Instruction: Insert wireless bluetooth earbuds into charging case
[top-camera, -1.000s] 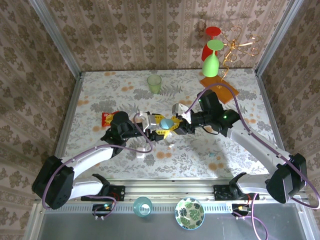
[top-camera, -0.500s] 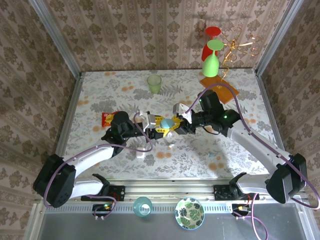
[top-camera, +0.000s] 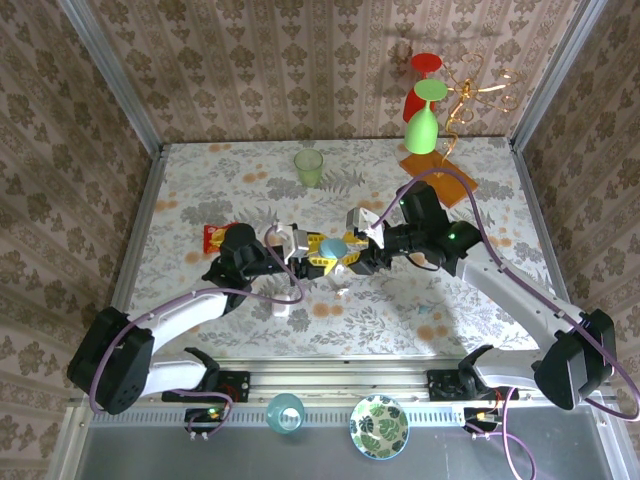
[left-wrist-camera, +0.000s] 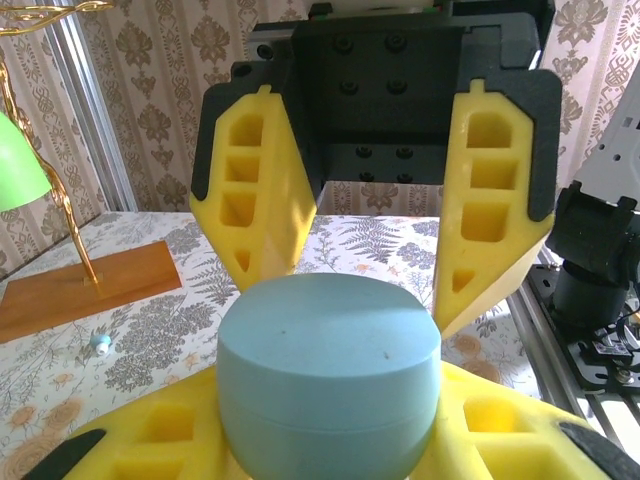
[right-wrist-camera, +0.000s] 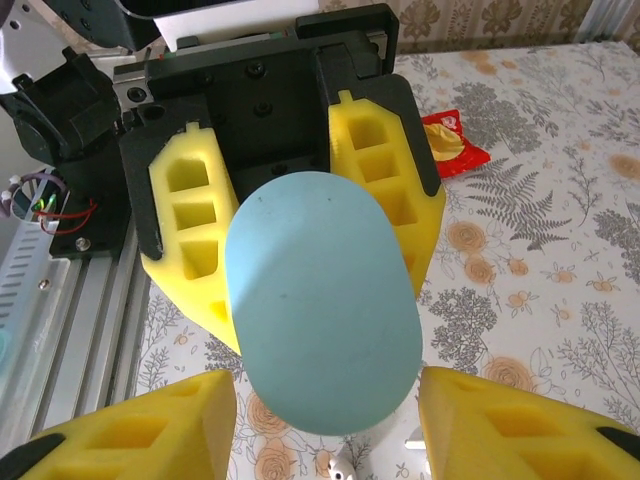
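The left gripper (top-camera: 316, 256) is clamped on the light blue charging case. Its yellow fingers (right-wrist-camera: 385, 190) press the case from both sides and hold it above the table (top-camera: 230, 180). The right gripper (top-camera: 348, 257) faces it from the right with its jaws apart. One finger stands on each side of the case, and in the right wrist view there is a gap on both sides. The two grippers meet nose to nose at the middle of the table, with the case between them.

The earbuds (top-camera: 341, 289) lie on the table just near of the case as a small white cluster, too small to count from above. In the right wrist view, two white bits show at the lower edge under the case, which hides part of them. A small white block is further near and left, just beside the left forearm and its purple cable.

- **Far side:** one green cup (top-camera: 309, 167) stands near the far edge, well apart from the grippers.
- **Far right:** one orange wooden base (top-camera: 440, 170) carries a gold wire stand (top-camera: 480, 85), with one green stemmed glass (top-camera: 424, 122) and one red stemmed glass (top-camera: 424, 66).
- **Near the base:** one tiny blue-and-white bit (left-wrist-camera: 100, 343) lies on the table.
- **Left:** one red snack packet (top-camera: 213, 237) lies just left of the left wrist.
- **Near ledge:** one pale blue cup (top-camera: 286, 412) and one leaf-patterned bowl (top-camera: 378, 426) sit between the two arm bases.
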